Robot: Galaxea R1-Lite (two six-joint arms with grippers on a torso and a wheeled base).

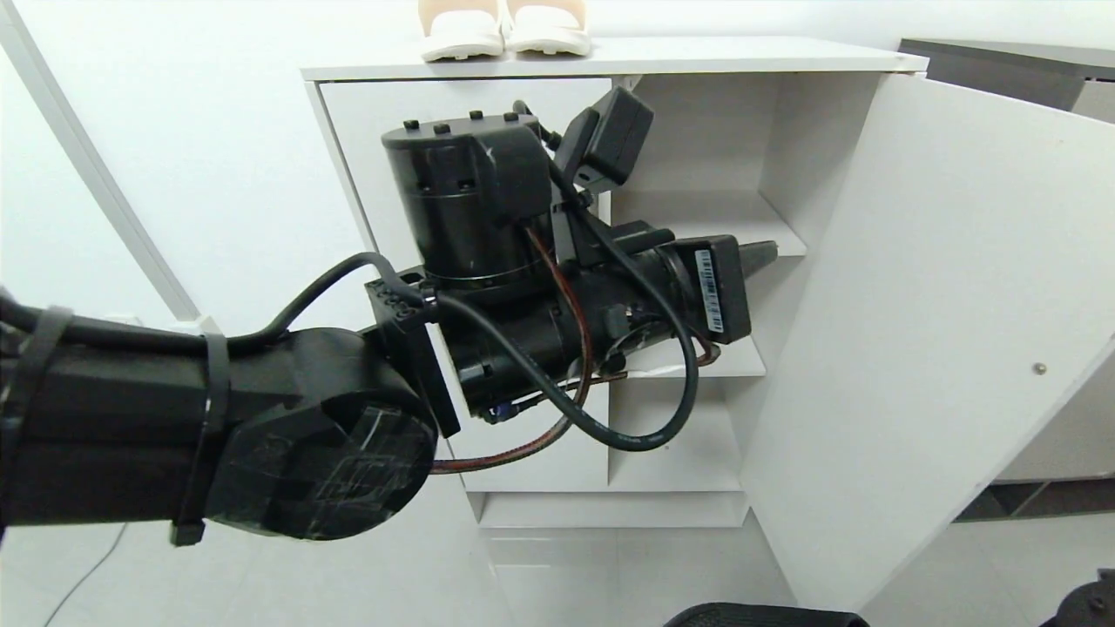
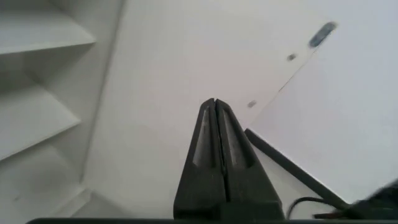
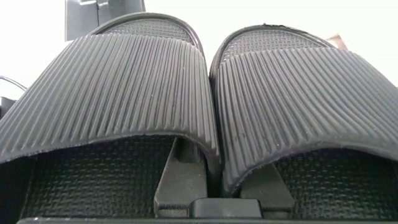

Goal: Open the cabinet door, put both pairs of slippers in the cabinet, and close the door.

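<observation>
Left gripper [image 2: 214, 109], jaws pressed together and empty, hangs near the swung-open cabinet door [image 1: 941, 331]; right gripper [image 3: 221, 183] clamps ribbed dark slippers [image 3: 124, 87]; white slippers [image 1: 503, 33] sit atop cabinet [image 1: 610, 59].

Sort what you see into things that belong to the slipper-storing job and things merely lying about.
Belongs to the job: cabinet; its open door; white slippers on the cabinet top; dark ribbed slippers held in the right gripper.
Just lying about: grey unit behind the door; cable on the floor.
</observation>
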